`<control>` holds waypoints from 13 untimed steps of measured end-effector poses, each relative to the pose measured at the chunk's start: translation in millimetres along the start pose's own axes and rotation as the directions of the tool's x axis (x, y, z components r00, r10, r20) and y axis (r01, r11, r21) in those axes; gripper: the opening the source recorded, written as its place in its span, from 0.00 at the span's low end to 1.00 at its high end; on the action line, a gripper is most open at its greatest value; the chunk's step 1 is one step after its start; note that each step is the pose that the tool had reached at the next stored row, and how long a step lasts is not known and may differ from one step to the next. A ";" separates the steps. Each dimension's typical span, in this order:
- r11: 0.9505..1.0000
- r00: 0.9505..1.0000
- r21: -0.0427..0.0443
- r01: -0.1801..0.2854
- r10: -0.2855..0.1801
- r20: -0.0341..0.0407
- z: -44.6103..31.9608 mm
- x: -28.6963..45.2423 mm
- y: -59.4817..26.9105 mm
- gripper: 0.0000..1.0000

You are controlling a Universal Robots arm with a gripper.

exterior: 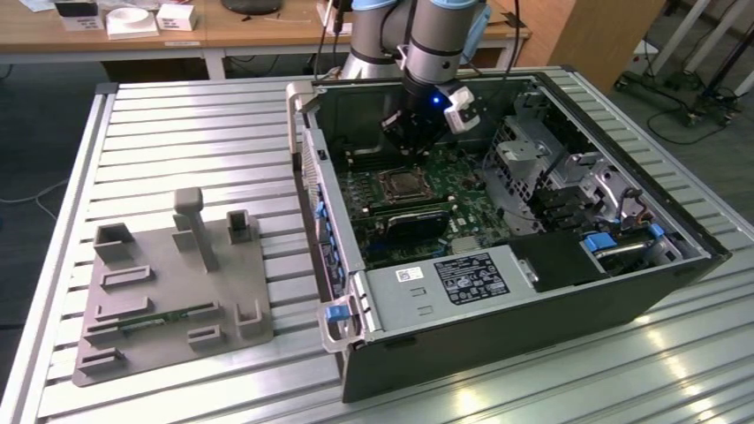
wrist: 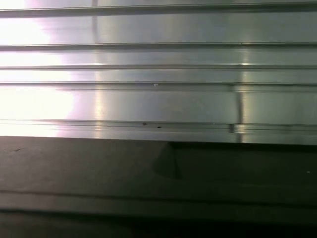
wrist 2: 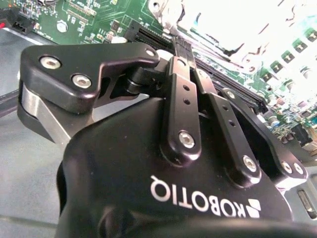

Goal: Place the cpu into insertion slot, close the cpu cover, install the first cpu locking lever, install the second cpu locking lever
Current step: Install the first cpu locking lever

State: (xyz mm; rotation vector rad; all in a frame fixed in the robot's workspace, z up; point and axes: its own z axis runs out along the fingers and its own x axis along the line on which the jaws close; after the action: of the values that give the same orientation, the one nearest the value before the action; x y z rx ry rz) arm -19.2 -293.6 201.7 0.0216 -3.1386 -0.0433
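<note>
The tool (exterior: 412,141) hovers just above the insertion slot (exterior: 404,185) — gripper shut and empty; cover or lever step likely — careful lowering needed

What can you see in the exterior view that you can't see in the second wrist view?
The exterior view alone takes in the whole open computer case, the grey fixture block beside it on the slatted metal table, and the insertion slot as a silvery square on the green board, with the gripper hanging just above it. The second wrist view alone gives a close look at the gripper's black links and screws. Both share the gripper and the green circuit board. In the wrist view a bright glare hides the board beyond the links.
</note>
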 end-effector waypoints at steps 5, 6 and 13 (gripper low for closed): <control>1.000 1.000 0.002 -0.001 0.001 0.000 0.4 0.0 -0.3 0.10; 1.000 1.000 0.002 -0.001 0.001 0.000 0.5 0.0 -0.4 0.10; 1.000 1.000 0.007 -0.001 0.001 0.000 2.0 0.0 -0.8 0.10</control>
State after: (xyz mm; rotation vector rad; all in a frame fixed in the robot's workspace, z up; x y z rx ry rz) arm -19.2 -294.4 199.7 0.0192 -3.1385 -0.0326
